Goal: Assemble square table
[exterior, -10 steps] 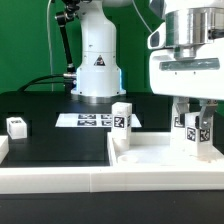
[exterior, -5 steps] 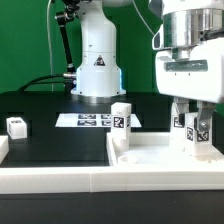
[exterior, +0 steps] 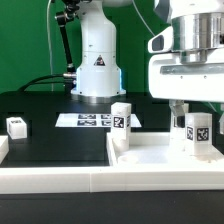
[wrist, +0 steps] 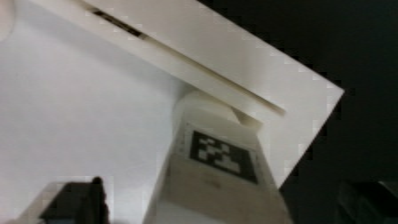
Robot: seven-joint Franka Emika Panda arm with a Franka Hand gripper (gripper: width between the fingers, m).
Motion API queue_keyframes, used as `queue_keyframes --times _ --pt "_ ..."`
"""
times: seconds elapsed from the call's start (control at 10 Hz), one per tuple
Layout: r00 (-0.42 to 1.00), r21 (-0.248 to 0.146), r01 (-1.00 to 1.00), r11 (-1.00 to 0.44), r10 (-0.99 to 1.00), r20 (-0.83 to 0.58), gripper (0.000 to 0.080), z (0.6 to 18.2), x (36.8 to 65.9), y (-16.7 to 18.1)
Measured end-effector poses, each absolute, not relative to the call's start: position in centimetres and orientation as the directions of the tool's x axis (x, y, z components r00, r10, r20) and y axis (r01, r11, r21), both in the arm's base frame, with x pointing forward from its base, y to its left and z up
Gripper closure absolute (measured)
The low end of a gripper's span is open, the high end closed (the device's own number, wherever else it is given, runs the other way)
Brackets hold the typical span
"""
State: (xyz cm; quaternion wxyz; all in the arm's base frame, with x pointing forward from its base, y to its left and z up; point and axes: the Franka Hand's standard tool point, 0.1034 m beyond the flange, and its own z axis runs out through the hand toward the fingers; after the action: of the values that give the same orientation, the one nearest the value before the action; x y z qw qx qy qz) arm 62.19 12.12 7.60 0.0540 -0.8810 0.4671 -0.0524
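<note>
The white square slab [exterior: 160,156] lies flat at the exterior view's front right. Three white tagged legs stand upright on it: one [exterior: 121,122] near its left corner and two [exterior: 198,134] at its right. My gripper [exterior: 198,110] hangs just above the rightmost leg, open, with a finger on each side and a gap between them and the leg. In the wrist view that leg [wrist: 222,165] rises from the slab [wrist: 89,110] between my dark fingertips [wrist: 71,202], with my gripper [wrist: 228,212] holding nothing. A loose leg block [exterior: 17,126] lies on the black table at far left.
The marker board [exterior: 88,120] lies flat in front of the robot base [exterior: 97,70]. A long white rail [exterior: 60,178] runs along the front edge and turns up at the far left. Black cables trail behind the base.
The jaws have spread apart and let go of the rightmost leg, which stays standing on the slab. My gripper has also come down a little.
</note>
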Motion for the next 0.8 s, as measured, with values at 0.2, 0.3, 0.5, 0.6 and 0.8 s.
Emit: queue_keyframes --times 0.2,0.3,0.5,0.6,0.8 --pt "0.659 -0.137 -0.738 -0.660 -0.750 0.062 0.0150 7.61 62.25 11.84" --pt "0.693 -0.133 -0.707 -0.695 -0.718 0.069 0.0150 7.61 62.25 11.82" --pt "0.769 -0.125 -0.623 -0.773 -0.633 0.082 0.0150 7.59 62.17 12.20" --pt "0.830 -0.116 -0.540 -0.834 -0.550 0.095 0.0150 7.61 62.18 12.21" --pt "0.913 -0.093 -0.382 -0.920 -0.391 0.118 0.0150 7.73 62.14 12.50"
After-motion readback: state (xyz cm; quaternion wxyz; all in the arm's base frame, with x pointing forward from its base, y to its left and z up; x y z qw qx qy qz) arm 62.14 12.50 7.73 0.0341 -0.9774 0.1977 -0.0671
